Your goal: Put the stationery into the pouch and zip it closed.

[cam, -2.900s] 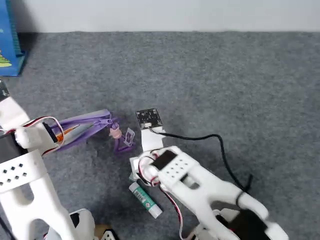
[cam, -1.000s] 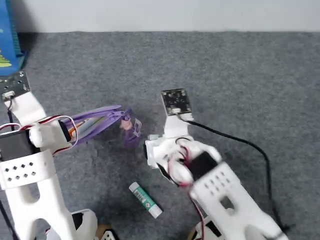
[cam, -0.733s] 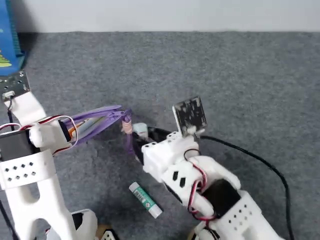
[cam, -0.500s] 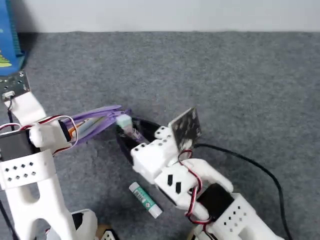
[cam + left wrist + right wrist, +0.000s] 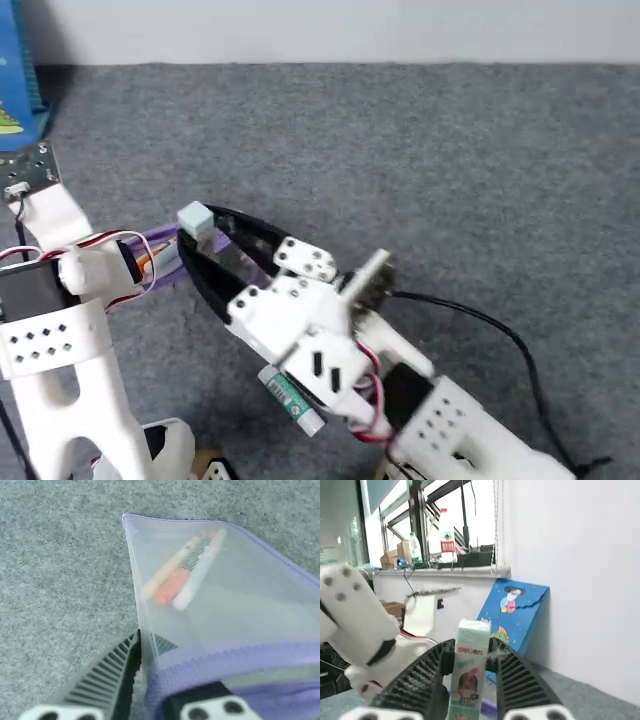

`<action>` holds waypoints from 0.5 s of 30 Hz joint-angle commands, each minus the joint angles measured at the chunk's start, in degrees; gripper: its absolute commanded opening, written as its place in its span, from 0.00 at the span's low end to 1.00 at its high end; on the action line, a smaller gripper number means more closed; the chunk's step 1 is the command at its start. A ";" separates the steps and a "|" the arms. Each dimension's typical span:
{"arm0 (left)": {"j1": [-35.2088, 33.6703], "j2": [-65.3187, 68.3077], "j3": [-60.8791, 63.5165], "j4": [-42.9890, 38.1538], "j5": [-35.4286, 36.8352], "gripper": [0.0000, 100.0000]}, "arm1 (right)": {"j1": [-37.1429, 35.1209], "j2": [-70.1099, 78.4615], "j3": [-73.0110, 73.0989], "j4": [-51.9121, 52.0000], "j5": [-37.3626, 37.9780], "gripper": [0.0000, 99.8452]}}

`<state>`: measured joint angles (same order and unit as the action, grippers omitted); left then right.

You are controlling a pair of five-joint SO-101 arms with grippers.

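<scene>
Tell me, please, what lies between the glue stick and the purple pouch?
In the high view, the right gripper stretches across that gap, shut on an eraser near the pouch; the glue stick lies partly under that arm.

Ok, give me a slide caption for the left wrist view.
Left gripper clamped on the translucent purple-trimmed pouch, pens already inside, over the grey table.

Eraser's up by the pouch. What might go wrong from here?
The eraser sits near the tips of the right end effector and may slip before reaching the pouch. The left end effector grips the pouch by one edge, so a push could fold it. The glue stick under the right arm may get knocked.
</scene>
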<state>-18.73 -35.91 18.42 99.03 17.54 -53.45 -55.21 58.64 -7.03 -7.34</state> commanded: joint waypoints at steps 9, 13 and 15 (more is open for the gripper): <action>-0.53 0.62 -1.98 -0.18 0.53 0.01 | 0.84 19.56 -0.62 -17.10 0.79 0.01; -2.90 0.62 -1.98 0.00 0.35 0.01 | 1.89 22.81 -0.62 -21.23 3.60 0.01; -2.90 0.53 -1.98 0.09 0.35 0.01 | 1.98 24.57 -0.62 -21.76 5.98 0.01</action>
<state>-20.92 -35.91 18.42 99.03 17.54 -52.48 -31.82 58.73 -26.64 -4.44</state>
